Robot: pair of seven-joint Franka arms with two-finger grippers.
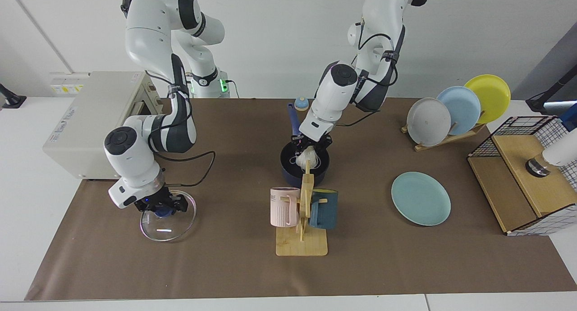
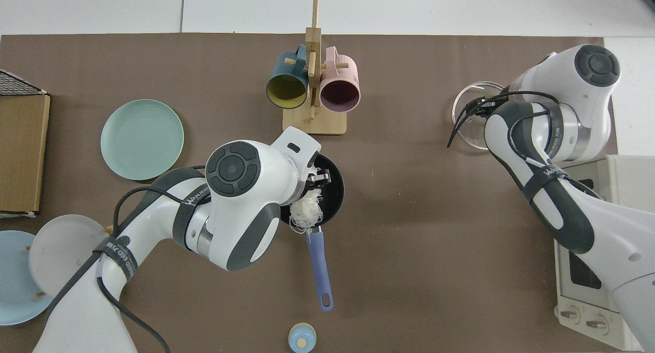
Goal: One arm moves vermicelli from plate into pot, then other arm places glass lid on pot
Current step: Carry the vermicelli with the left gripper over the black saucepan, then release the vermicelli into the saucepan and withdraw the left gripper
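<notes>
Facing view first: the left hand (image 1: 312,144) hangs right over the pot (image 1: 288,166), clenched on the vermicelli (image 1: 307,157), and the white bundle dangles directly beneath the hand, inside the pot's rim. Well off to the side of that hand, the pale green plate (image 1: 420,198) lies bare on the counter (image 1: 225,266). Across the counter, the right hand (image 1: 161,206) is down on the glass lid (image 1: 167,221), closed on its blue knob, and the lid looks tilted, its near edge just above the brown surface. In front of the left hand stands the mug rack (image 1: 303,221), close to the pot.

Top view now: the left hand (image 2: 318,178) sits over the pot (image 2: 333,189) with the vermicelli (image 2: 306,214) trailing below it toward the blue handle side. The plate (image 2: 142,139) lies well apart from that hand. The right hand is hidden under its own wrist here; only an arc of the glass lid (image 2: 468,118) peeks out beside it.
</notes>
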